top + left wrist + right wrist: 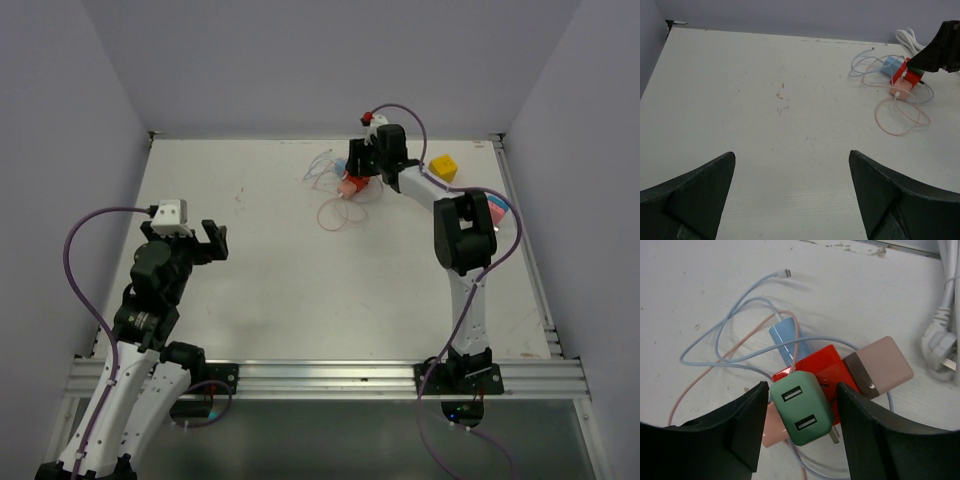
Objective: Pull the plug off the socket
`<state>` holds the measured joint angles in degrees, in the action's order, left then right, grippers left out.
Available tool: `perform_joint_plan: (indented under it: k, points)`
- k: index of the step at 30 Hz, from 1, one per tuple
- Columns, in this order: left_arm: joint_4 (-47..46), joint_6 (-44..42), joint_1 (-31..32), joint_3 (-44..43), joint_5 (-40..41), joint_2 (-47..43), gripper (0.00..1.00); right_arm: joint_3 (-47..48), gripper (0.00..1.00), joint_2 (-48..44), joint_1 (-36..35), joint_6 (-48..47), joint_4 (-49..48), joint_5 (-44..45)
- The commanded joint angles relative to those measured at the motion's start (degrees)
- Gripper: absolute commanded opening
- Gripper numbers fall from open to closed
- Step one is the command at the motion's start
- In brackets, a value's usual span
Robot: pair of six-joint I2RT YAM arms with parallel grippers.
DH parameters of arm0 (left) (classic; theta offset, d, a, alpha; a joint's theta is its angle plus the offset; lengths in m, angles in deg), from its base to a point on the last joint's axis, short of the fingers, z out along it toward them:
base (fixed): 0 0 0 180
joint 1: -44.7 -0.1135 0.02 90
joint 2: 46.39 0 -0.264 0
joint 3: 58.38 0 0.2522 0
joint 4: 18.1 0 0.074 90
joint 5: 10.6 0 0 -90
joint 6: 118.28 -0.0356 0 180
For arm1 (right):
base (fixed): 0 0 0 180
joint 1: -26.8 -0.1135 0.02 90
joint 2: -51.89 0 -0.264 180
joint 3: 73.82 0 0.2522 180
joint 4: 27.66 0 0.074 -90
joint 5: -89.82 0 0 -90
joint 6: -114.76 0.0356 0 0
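Surface: white table (280,290) boxed in by pale lilac walls (300,60); we see scuffs toward its back left.
Task thing: green plug (801,407), seated on the red socket (820,362) at the far side of the table, right of centre.
Plug heading: its face with two USB ports is turned up toward the right wrist camera. The long axis of that face runs from upper left to lower right in that view, with the ports one after the other along it.
Right gripper (801,387): low over the socket, jaws apart and straddling the green plug. The left finger sits against its side; we see a sliver of red between the plug and the right finger.
Left gripper (792,195): spread wide and holding nothing, above bare table on the left, well apart from the socket.
Neighbours: pink adapter (880,365) touching the socket's right side, blue plug (782,340) just behind it.
Cables: blue cable (735,310) and pink cable (902,117) looped loosely around the cluster; white cable (940,335) to the right.
Also: yellow block (443,167) near the right arm.
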<state>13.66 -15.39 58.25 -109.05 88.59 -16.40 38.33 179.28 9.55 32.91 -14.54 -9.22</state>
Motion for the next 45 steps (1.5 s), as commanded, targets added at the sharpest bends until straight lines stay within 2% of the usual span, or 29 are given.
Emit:
perform_joint_plan:
  k: [1, 3, 9, 14, 25, 30, 38, 44, 45]
  points:
    - [-2.88, -0.67, 0.17, 0.17, -0.67, 0.06, 1.00, 1.90, 0.60, 0.14, -2.25, -4.80, 3.54, 0.06]
    - [-2.88, -0.75, 0.17, 0.17, -0.75, 0.06, 1.00, 1.37, 0.56, -0.13, -2.69, -5.76, 4.34, 1.03]
    - [-2.97, -0.76, 0.17, 0.25, -0.84, -0.03, 1.00, -4.69, 0.37, -4.95, -6.12, -7.61, 3.37, 3.50]
    - [-2.88, -0.67, 0.17, 0.26, -1.37, 0.41, 1.00, -12.86, 0.25, -10.14, -10.86, -5.69, 1.53, 5.78]
    - [-2.71, 0.12, 0.08, 0.52, -4.44, 5.67, 1.00, -29.73, 0.08, -20.86, -26.41, 4.16, -2.34, 14.14]
    - [-0.69, 2.67, -0.01, -1.41, -6.90, 10.95, 1.00, -38.25, 0.00, -24.38, -28.80, 11.09, -6.64, 15.89]
    - [-3.84, 14.97, -0.01, 1.22, -18.23, 16.66, 1.00, -42.93, 0.00, -27.55, -28.80, 17.07, -10.87, 9.83]
    - [-9.73, 20.95, 0.17, 4.29, -22.80, 21.67, 1.00, -43.11, 0.00, -27.55, -28.80, 17.52, -11.66, 7.28]
    - [-11.39, 21.56, 0.17, 4.65, -23.25, 22.99, 1.00, -42.84, 0.03, -27.38, -28.80, 17.44, -11.49, 7.11]
